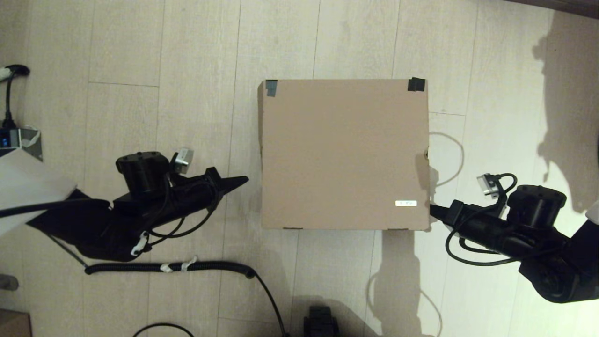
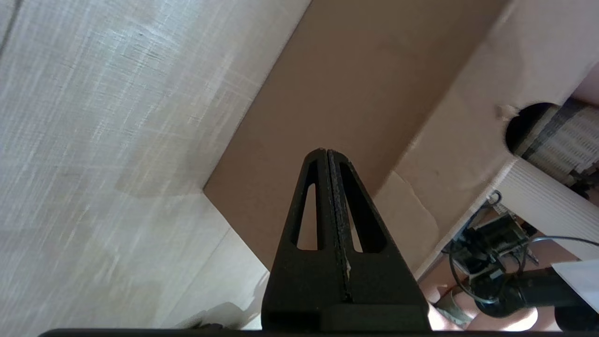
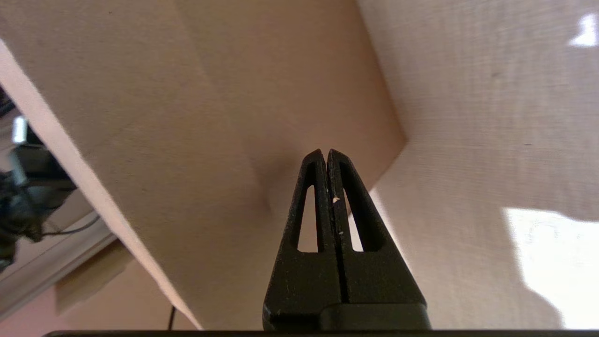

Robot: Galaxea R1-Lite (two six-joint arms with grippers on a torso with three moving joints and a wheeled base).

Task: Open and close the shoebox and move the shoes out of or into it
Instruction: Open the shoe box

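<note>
The shoebox [image 1: 344, 154] stands on the pale wood floor with its lid down; black tape marks its two far corners and a small white label [image 1: 405, 203] sits near its front right corner. The shoes are hidden. My left gripper [image 1: 245, 178] is shut and empty, a short gap from the box's left side [image 2: 355, 93]. My right gripper [image 1: 431, 209] is also shut and empty, its tip right at the box's right side [image 3: 187, 117] near the front corner.
A coiled black cable [image 1: 178, 267] lies on the floor in front of the left arm. A power strip [image 1: 9, 138] sits at the far left. A brown cardboard scrap [image 1: 14, 323] is at the bottom left corner.
</note>
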